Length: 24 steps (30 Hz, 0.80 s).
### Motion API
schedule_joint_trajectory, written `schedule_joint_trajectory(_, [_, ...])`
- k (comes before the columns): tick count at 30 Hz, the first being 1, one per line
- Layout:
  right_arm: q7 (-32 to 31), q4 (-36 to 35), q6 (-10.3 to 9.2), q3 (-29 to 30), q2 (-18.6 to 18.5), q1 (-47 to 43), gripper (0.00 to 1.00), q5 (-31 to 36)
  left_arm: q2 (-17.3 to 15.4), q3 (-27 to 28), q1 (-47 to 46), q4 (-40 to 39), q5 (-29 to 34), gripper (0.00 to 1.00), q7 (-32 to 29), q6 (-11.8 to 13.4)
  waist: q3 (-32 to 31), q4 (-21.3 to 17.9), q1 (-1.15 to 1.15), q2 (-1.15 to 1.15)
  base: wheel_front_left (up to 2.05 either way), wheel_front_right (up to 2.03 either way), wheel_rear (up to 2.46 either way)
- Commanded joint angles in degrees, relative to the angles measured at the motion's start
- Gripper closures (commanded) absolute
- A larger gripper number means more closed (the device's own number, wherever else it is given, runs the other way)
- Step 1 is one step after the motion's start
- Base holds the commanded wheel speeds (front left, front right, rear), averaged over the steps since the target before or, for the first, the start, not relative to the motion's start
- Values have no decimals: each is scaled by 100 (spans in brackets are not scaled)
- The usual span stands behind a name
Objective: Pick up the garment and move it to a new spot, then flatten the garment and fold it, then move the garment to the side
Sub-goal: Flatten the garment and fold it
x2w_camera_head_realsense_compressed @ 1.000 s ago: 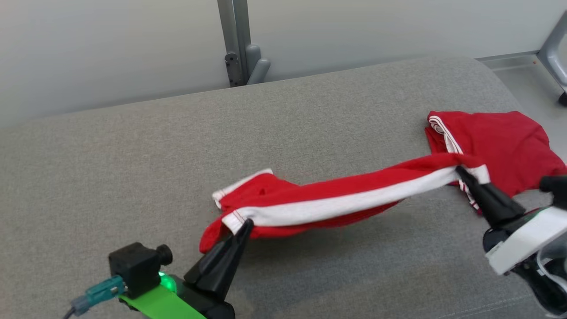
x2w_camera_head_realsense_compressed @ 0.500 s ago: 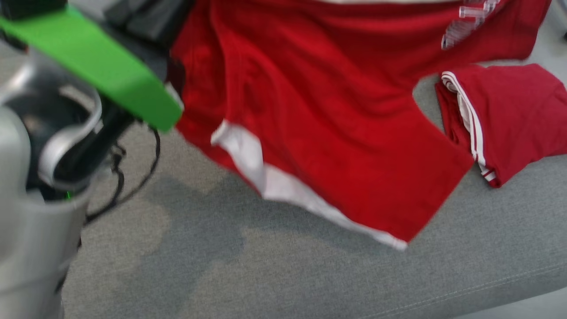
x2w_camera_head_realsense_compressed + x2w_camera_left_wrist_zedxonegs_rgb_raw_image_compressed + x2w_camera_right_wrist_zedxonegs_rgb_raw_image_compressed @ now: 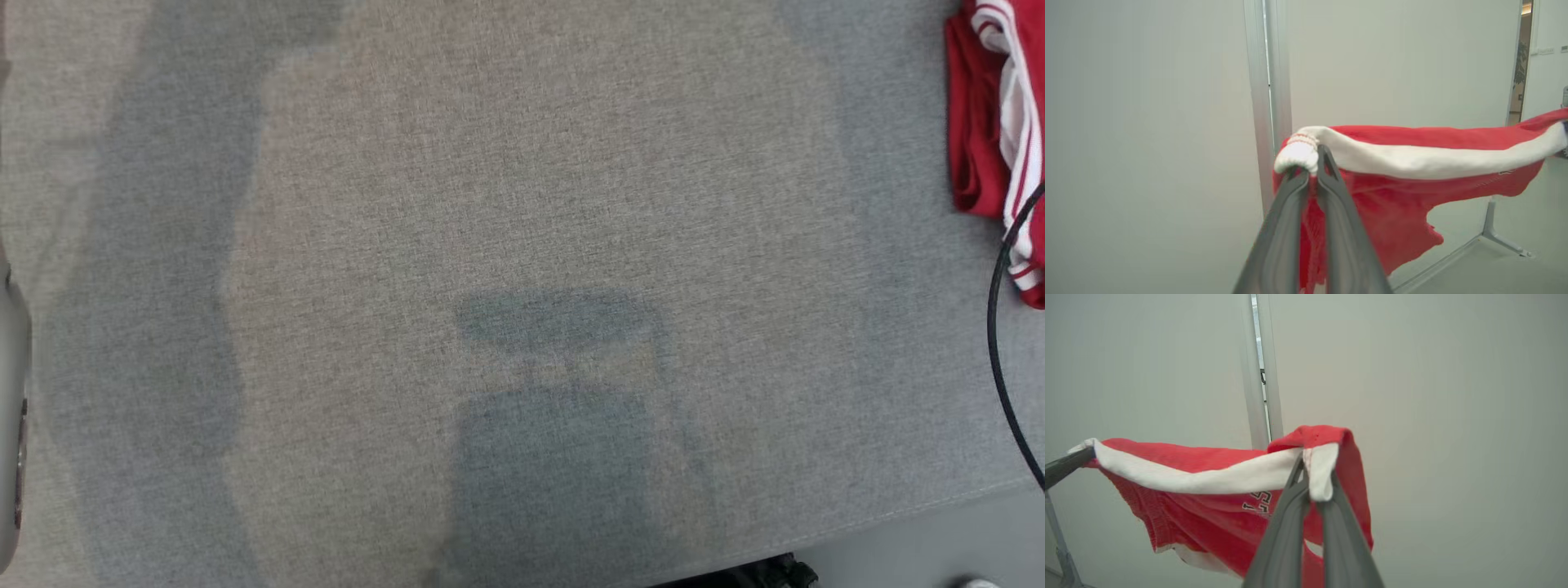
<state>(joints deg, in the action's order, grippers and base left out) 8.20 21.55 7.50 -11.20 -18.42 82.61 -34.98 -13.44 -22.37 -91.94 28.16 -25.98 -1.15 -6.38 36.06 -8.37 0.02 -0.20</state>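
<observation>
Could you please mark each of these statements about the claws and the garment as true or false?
1. The left claw is shut on the white band of the red garment. True.
2. The right claw hangs open with nothing in it. False: it is shut on the same white band.
3. The red garment lies flat on the grey cushion. False: it hangs in the air, stretched between the two claws.
4. A second red garment with white stripes lies on the cushion at the upper right of the head view. True.
</observation>
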Motion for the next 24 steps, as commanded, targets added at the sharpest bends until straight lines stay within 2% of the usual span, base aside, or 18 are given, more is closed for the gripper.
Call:
schedule_joint_trajectory(1, [97, 90, -3, -201, 18, -144, 100, -42, -38, 17, 15, 182, -66, 100, 334, -40, 622, -75, -2, 20, 0, 0, 0])
schedule_joint_trajectory(4, [343, 297, -5, -710, -143, -704, 100, -116, -189, -245, 467, 611, -7, 100, 1191, -102, 573, -109, -2, 20, 0, 0, 0])
schedule_joint_trajectory(7, [577, 391, -4, -1152, -153, -1499, 100, -246, -426, -618, 1183, 657, -38, 100, 1564, -110, 470, -163, -2, 20, 0, 0, 0])
schedule_joint_trajectory(11, [698, 325, -4, -1460, -237, -2724, 100, -389, -721, -826, 2588, 368, -451, 100, 1642, -110, 237, -192, -2, 20, 0, 0, 0])
schedule_joint_trajectory(15, [704, -126, -5, -1455, -366, -3941, 100, -316, -834, -522, 4113, -420, -747, 100, 1636, -100, -200, -164, -2, 20, 0, 0, 0])
schedule_joint_trajectory(17, [701, -419, -5, -1370, -350, -4632, 100, -390, -832, -481, 4946, -849, -621, 100, 1631, -100, -518, -114, -2, 20, 0, 0, 0])
schedule_joint_trajectory(21, [702, -923, -6, -1247, -561, -5959, 100, -228, -655, -326, 6772, -1617, -516, 100, 1621, 120, -1269, -65, -2, 20, 0, 0, 0])
schedule_joint_trajectory(24, [702, -1122, -8, -1110, -774, -7005, 100, -38, -592, -270, 8111, -2065, -413, 100, 1620, 444, -1805, -50, -2, 20, 0, 0, 0])
